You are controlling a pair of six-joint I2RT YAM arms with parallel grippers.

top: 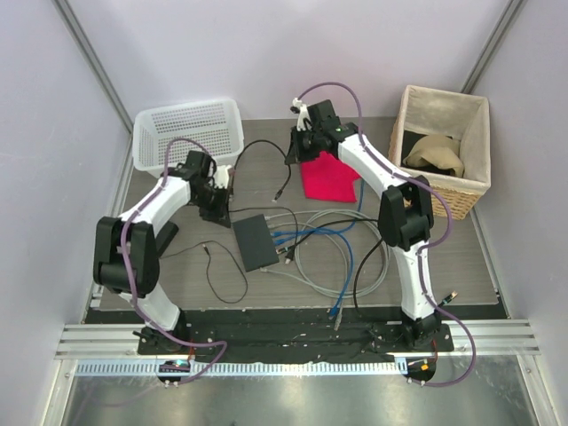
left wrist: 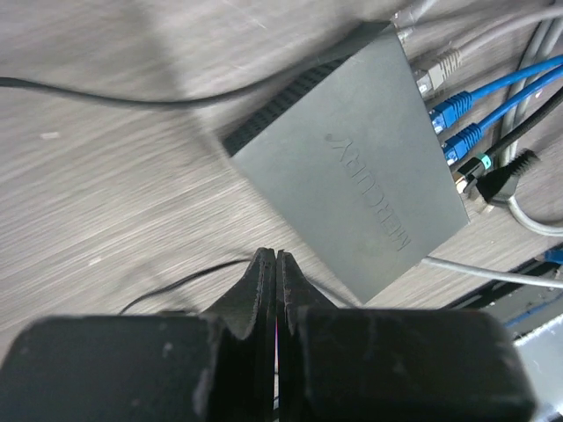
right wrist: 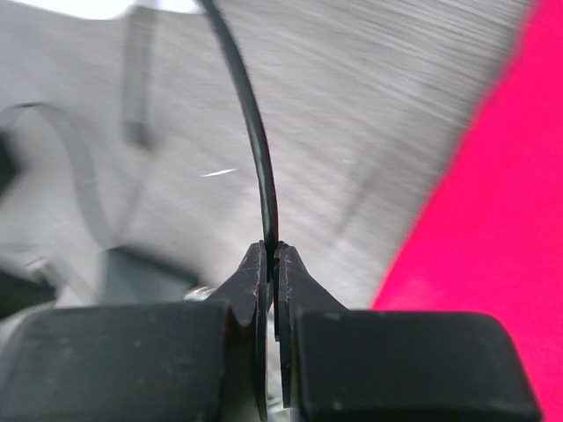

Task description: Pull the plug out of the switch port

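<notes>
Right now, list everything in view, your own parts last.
switch: one, black, table centre
blue cable: two, blue, plugged into switch
grey cable: several, grey, looped right of switch
black cable: at least two, black, left of and beyond switch
cloth: one, red, beyond switch
plastic basket: one, white, far left
wicker basket: one, tan, far right
table: one, grey wood
left tool: one, black, shut, empty, near switch
right tool: one, black, shut on a black cable beside cloth

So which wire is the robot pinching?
The thin black cable, clamped in the right gripper beside the red cloth; the blue cables and grey cables run to the flat black switch.
</notes>
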